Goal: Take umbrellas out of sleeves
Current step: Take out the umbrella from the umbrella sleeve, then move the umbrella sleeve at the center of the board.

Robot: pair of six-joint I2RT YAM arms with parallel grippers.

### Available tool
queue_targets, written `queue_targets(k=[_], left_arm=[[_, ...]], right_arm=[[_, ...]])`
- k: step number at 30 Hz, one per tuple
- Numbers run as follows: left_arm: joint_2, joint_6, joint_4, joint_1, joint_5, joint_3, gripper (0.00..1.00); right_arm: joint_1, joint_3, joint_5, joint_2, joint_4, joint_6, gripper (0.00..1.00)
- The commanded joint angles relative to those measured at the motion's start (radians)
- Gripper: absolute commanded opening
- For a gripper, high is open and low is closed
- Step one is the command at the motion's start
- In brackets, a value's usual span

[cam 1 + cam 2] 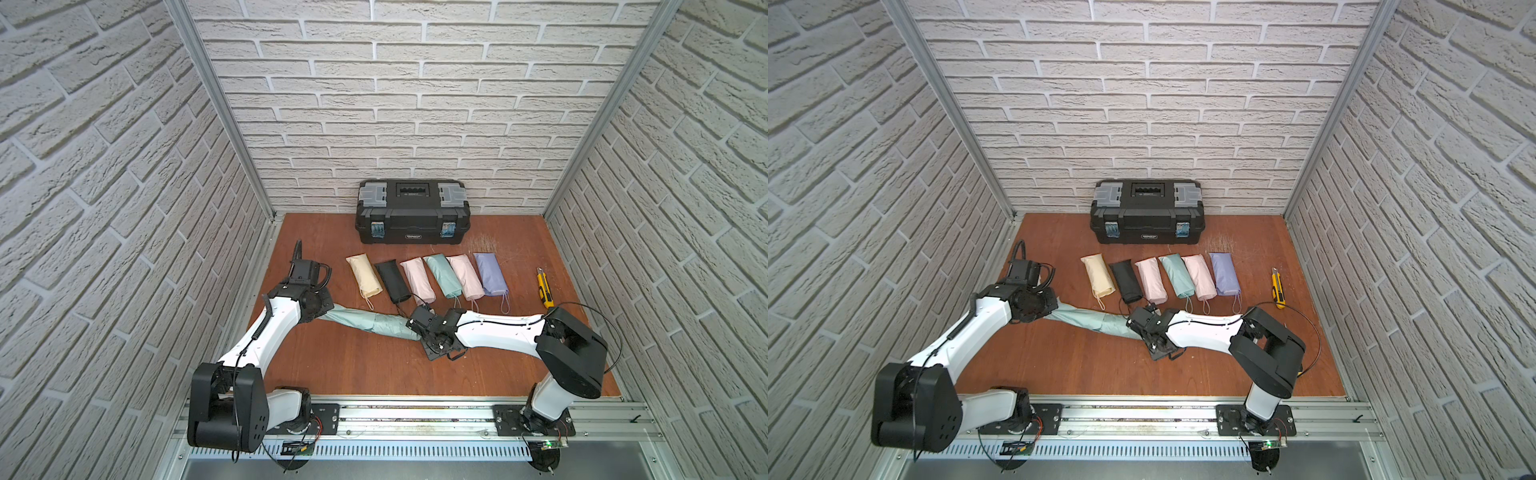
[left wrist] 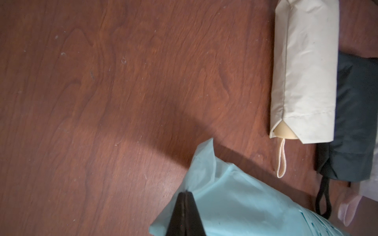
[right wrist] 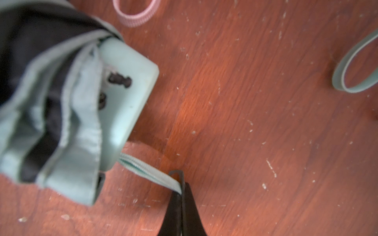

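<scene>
A mint umbrella [image 1: 395,328] lies across the wooden floor between my arms, its far end still inside a mint sleeve [image 1: 351,318]. My left gripper [image 2: 185,192] is shut on the sleeve's [image 2: 235,202] closed end. My right gripper [image 3: 180,183] is shut on the umbrella's mint wrist loop [image 3: 149,171], which runs taut from the stubby mint handle [image 3: 126,92]. Rolled mint-and-dark fabric [image 3: 51,102] shows beside the handle. Both top views show the two arms at opposite ends of the bundle [image 1: 1100,322].
Behind the arms is a row of sleeved umbrellas: cream [image 1: 363,275], black [image 1: 392,281], pink [image 1: 417,279], mint [image 1: 442,275], pink [image 1: 465,276], lavender [image 1: 490,274]. A black toolbox [image 1: 411,210] stands against the back wall. A yellow utility knife [image 1: 545,287] lies right.
</scene>
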Motion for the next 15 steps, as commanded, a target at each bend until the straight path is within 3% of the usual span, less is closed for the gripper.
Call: queue_targets(k=[1, 15], left_arm=[[-0.019, 0.041, -0.024, 0.007, -0.032, 0.039, 0.0], [-0.023, 0.071, -0.034, 0.011, -0.042, 0.059, 0.0]], right_arm=[[-0.002, -0.008, 0.016, -0.025, -0.036, 0.009, 0.03], [-0.002, -0.006, 0.012, -0.021, -0.032, 0.014, 0.03]])
